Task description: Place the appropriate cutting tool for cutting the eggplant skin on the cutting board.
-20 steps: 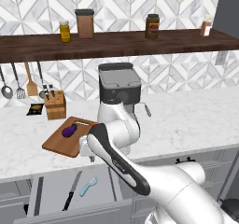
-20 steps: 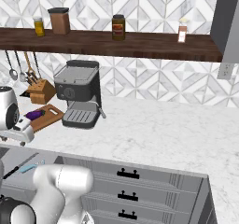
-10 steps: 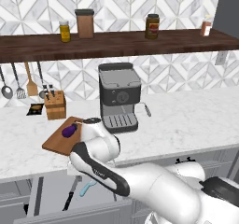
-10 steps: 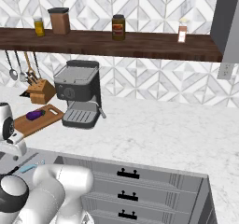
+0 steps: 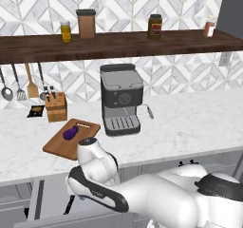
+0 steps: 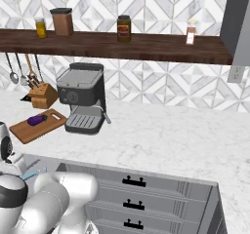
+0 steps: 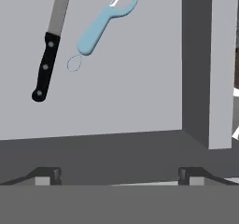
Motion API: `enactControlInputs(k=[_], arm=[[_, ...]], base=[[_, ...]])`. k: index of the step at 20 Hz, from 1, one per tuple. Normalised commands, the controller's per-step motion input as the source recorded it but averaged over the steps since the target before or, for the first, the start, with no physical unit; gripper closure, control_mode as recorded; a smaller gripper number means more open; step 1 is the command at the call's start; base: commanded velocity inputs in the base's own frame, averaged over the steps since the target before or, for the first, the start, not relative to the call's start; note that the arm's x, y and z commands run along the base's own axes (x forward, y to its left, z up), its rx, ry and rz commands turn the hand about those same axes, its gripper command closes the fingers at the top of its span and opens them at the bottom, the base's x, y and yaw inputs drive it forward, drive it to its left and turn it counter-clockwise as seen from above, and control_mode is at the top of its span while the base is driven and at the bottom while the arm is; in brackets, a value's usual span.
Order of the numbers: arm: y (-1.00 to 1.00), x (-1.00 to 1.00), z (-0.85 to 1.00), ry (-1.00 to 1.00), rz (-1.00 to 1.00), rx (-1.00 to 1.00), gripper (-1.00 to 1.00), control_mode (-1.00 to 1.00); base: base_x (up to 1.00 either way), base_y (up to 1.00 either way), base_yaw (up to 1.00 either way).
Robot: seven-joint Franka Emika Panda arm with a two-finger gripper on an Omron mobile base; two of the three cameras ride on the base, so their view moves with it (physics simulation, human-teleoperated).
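The light blue peeler (image 7: 105, 22) lies on the grey floor of an open drawer, its widened head pointing away from the hand; it also shows as a pale streak (image 6: 31, 174) in the drawer below the counter edge. My gripper (image 7: 119, 177) hangs over the drawer, open, with both dark fingertips (image 7: 47, 174) wide apart, nothing between them, and short of the peeler. On the counter sits the brown cutting board (image 5: 57, 147) (image 6: 24, 130), and the small purple eggplant (image 5: 70, 133) (image 6: 36, 120) rests on it.
A black-handled knife (image 7: 45, 66) lies left of the peeler in the drawer. The drawer's grey side wall (image 7: 196, 64) rises at the right. On the counter stand a wooden knife block (image 5: 56, 107) and a coffee machine (image 5: 121, 99) beside the board.
The arm has swung down from counter height into the open drawer, its elbow sinking lower in front of the board. The board and eggplant have stayed put.
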Motion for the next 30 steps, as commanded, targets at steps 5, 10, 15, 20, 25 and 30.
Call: enactControlInputs(k=[5,10,15,20,25,30], arm=[[0.0,0.0,-0.46,0.0,0.0,0.0,-1.0,-1.0],[0.24,0.01,-0.42,0.03,0.0,0.0,-1.0,-1.0],[0.27,0.0,-0.35,0.0,0.0,0.0,-1.0,-1.0],[0.09,0.0,-0.09,0.0,0.0,0.0,-1.0,-1.0],[0.12,-0.11,-0.01,0.0,0.0,-0.03,-1.0,-1.0],[0.11,-0.12,-0.03,0.0,0.0,-0.04,-1.0,-1.0]], base=[[0.0,0.0,0.0],[0.0,0.0,0.0],[0.0,0.0,0.0],[0.0,0.0,0.0],[0.0,0.0,0.0],[0.0,0.0,0.0]])
